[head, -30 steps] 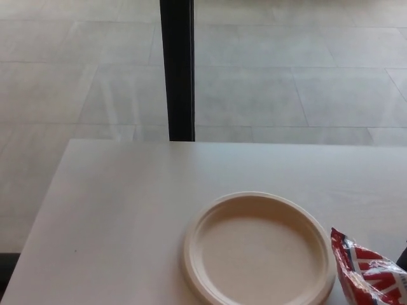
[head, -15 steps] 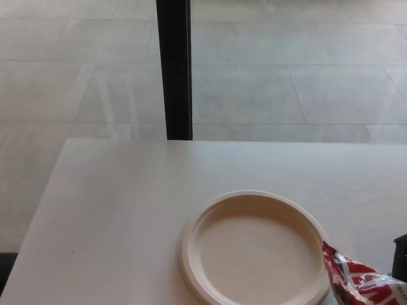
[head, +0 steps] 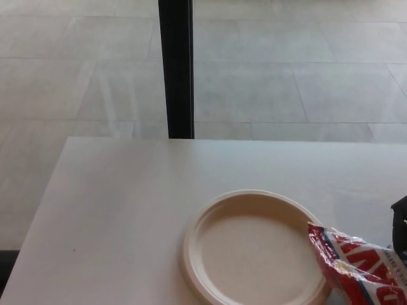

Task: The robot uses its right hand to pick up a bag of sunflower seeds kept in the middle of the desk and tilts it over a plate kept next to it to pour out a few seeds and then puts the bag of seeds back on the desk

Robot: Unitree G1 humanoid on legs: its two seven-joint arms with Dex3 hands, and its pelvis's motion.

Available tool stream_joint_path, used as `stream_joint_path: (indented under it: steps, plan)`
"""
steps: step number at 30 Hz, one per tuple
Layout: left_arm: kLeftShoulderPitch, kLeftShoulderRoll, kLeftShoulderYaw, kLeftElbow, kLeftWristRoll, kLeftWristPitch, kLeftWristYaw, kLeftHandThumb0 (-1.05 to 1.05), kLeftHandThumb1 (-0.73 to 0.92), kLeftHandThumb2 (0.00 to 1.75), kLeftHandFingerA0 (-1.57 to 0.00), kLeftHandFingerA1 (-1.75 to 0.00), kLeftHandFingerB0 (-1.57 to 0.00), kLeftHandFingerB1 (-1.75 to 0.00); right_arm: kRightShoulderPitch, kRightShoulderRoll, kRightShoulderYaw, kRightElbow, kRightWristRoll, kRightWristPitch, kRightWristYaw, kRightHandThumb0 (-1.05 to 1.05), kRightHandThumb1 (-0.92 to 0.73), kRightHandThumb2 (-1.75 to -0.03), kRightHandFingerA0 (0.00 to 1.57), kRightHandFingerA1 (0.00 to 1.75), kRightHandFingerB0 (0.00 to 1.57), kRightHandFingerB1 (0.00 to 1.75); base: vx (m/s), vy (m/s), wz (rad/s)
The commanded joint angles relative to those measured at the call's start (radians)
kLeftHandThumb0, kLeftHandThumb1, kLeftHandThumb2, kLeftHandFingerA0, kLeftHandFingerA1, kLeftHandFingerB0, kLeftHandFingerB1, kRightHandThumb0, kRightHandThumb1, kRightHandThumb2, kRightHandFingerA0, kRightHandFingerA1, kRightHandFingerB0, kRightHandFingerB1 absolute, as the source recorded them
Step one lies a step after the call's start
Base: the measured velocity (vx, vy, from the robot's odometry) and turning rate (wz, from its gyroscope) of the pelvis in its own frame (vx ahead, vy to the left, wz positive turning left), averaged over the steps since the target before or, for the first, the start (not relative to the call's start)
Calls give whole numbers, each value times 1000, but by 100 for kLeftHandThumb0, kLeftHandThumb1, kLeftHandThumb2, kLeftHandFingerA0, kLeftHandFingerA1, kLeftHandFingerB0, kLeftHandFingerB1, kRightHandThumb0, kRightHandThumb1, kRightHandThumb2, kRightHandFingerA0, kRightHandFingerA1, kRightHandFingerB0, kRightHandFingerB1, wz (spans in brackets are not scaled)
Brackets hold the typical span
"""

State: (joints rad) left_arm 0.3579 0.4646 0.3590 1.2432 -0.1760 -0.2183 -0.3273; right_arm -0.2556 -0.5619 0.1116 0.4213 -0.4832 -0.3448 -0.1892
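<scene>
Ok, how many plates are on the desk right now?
1. The plate sits on the desk toward its near edge, right of centre, with the seed bag overlapping its right rim. The view cuts off the desk's near and right parts, so another could be hidden there.

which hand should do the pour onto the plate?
Right. The seed bag sits at the right rim of the plate, beside the right hand at the picture's right edge. Left hand is out of view.

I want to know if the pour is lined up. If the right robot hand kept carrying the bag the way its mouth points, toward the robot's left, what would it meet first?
Probably the plate: the seed bag already overlaps its right rim. Right robot hand barely shows; depth unclear.
</scene>
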Motion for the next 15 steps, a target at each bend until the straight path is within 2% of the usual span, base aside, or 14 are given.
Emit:
stream_joint_path:
  steps: [1,5,6,7,11,12,13,15]
  plan:
    - [4,17,19,6,-9,-15,-6,-64,71,79,-38,-73,-33,-62,-39,-34,11,0,-37,4,31,-19,22,-86,151,136,157,136,0,0,0]
    - [12,23,-10,-1,30,-36,13,-64,76,78,-42,-72,-37,-62,-57,-28,24,-11,-50,18,40,-20,22,-86,151,136,157,137,0,0,0]
    - [4,20,4,6,12,-20,9,-62,74,76,-41,-72,-35,-60,-61,-21,26,-9,-46,18,41,-105,27,-163,157,133,157,114,0,0,0]
    - [4,18,11,8,4,-22,6,-63,72,76,-41,-74,-36,-62,-65,-16,28,-8,-46,16,39,-77,38,-168,157,132,157,114,0,0,0]
    - [6,18,9,9,11,-28,11,-61,75,77,-41,-73,-36,-62,-73,2,37,-21,-49,18,32,-85,33,-169,157,133,157,117,0,0,0]
    - [6,18,13,8,6,-25,9,-63,74,77,-42,-75,-36,-62,-73,4,39,-25,-54,18,29,-105,23,-163,157,131,157,110,0,0,0]
    - [7,18,18,6,0,-19,5,-62,73,77,-41,-74,-35,-62,-77,8,44,-33,-63,19,25,-94,27,-170,157,132,157,117,0,0,0]
    - [9,20,17,5,4,-20,4,-63,73,78,-38,-72,-35,-61,-81,13,46,-34,-69,13,17,-94,27,-170,157,136,157,118,0,0,0]
